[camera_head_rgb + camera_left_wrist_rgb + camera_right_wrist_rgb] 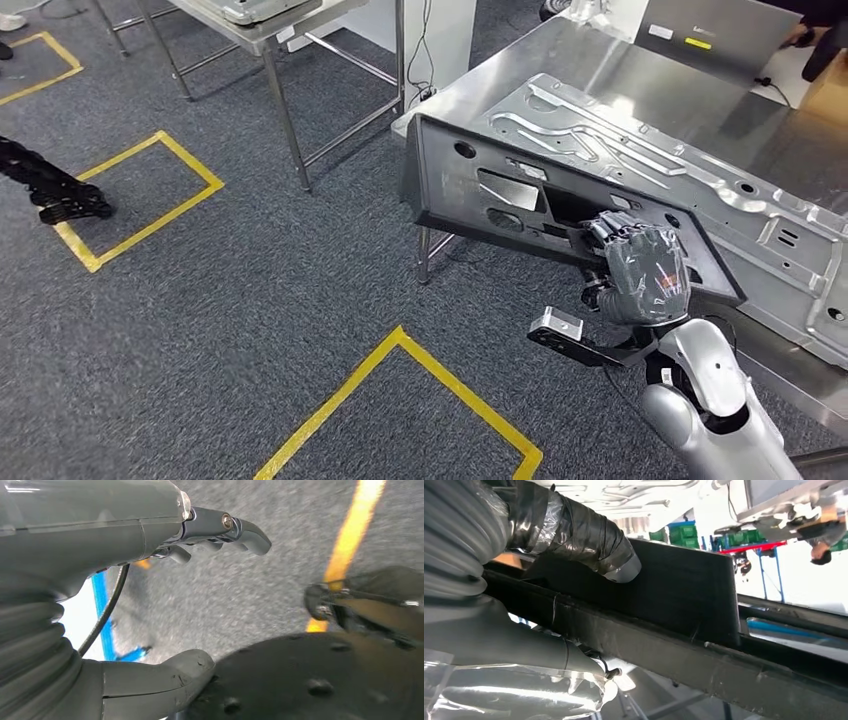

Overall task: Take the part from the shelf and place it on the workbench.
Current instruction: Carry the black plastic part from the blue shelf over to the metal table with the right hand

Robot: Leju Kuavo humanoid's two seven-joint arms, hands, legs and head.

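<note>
The part is a flat black panel [470, 185] with several cutouts. It stands tilted on its long edge at the near left corner of the steel workbench [610, 85]; whether it rests on the bench I cannot tell. My right hand [640, 268], wrapped in tape, grips the panel's lower edge near its right end. Close up, the taped thumb [589, 535] presses on the black panel [684, 585], with the fingers [524, 690] laid over its front face. My left hand [62, 198] hangs at the far left over the floor, and its fingers [235, 527] are spread and hold nothing.
A large silver stamped sheet-metal piece [700, 185] lies on the workbench right behind the panel. A grey laptop [715, 30] and a person's sleeve [822, 35] are at the bench's far end. A second steel table [265, 35] stands at the back left. Yellow tape boxes [150, 200] mark the grey floor.
</note>
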